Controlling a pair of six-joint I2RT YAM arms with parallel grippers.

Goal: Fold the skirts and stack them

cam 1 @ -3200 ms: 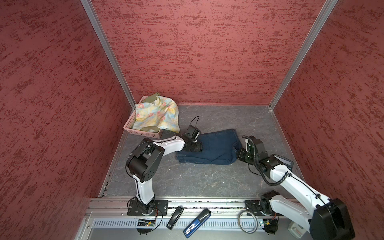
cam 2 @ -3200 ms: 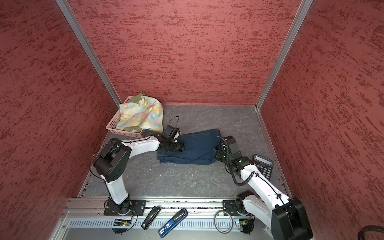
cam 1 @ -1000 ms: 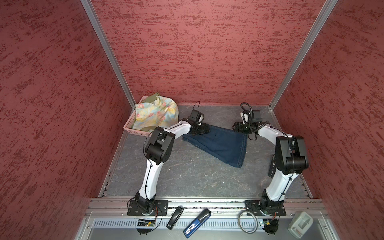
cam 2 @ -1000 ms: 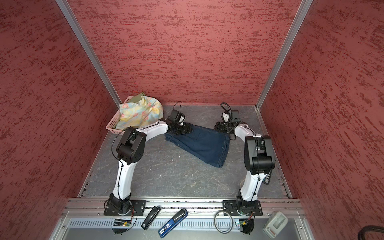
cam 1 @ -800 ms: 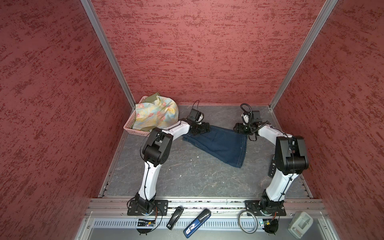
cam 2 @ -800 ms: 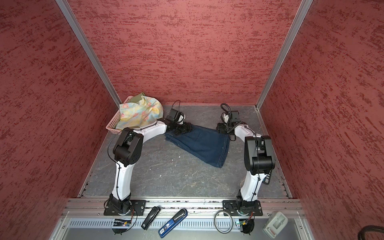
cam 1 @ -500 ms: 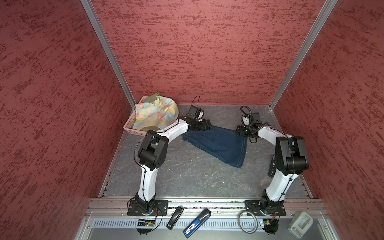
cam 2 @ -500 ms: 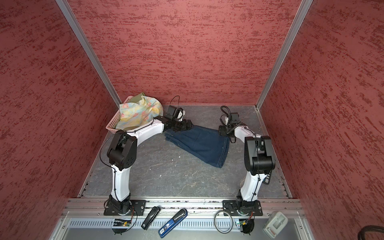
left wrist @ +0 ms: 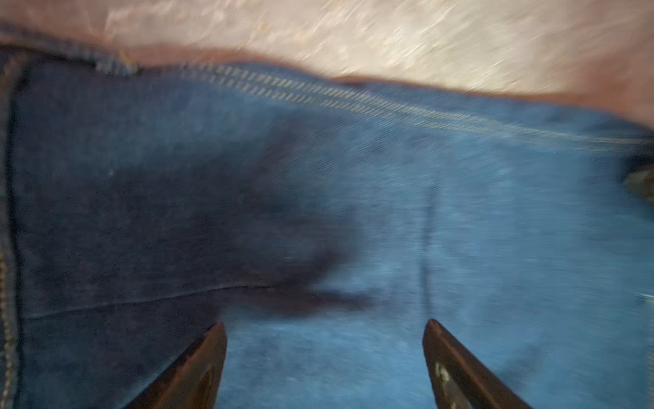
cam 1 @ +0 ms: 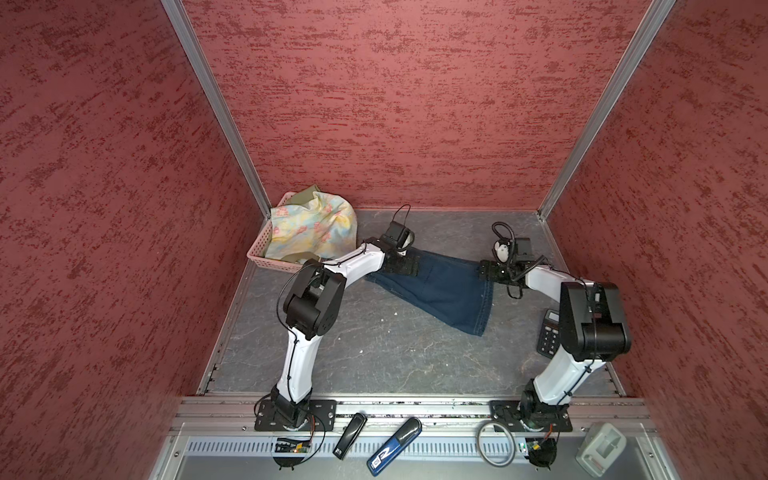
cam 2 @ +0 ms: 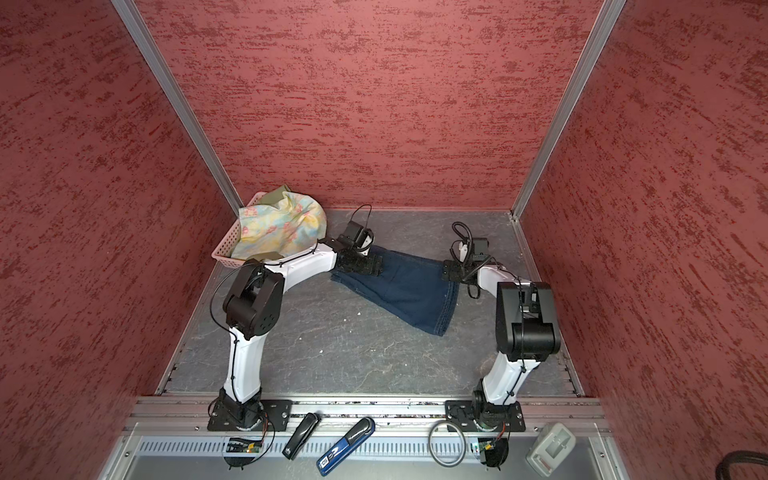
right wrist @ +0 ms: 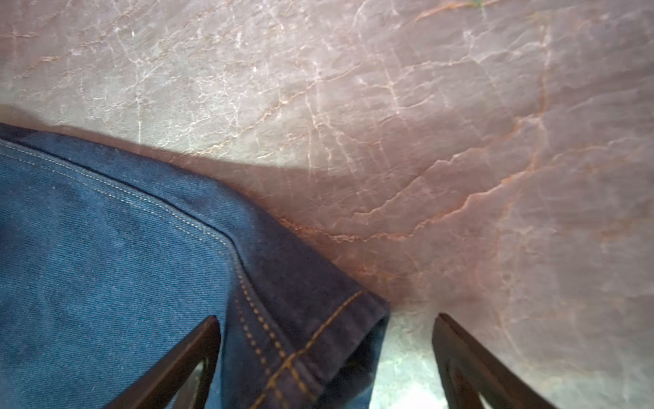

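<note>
A dark blue denim skirt (cam 1: 444, 291) (cam 2: 407, 291) lies spread flat in the middle of the table in both top views. My left gripper (cam 1: 411, 266) (cam 2: 374, 266) hovers open over its back left corner; in the left wrist view the gripper (left wrist: 323, 324) has only denim (left wrist: 318, 177) beneath. My right gripper (cam 1: 484, 270) (cam 2: 446, 270) is open at the back right corner. In the right wrist view the stitched hem corner (right wrist: 300, 318) lies loose between the jaws of the gripper (right wrist: 327, 318). A pastel floral skirt (cam 1: 311, 228) (cam 2: 282, 226) covers an olive green one (cam 1: 305, 194).
The pink basket (cam 1: 259, 249) (cam 2: 224, 249) holding those two skirts stands in the back left corner. A calculator (cam 1: 548, 332) lies by the right wall behind the right arm. A stapler (cam 1: 351, 430), a blue tool (cam 1: 395, 446) and a cable ring (cam 1: 494, 442) sit on the front rail.
The denim skirt was spread out. In the last second the right gripper's jaws widened off the hem corner and the left wrist shifted slightly.
</note>
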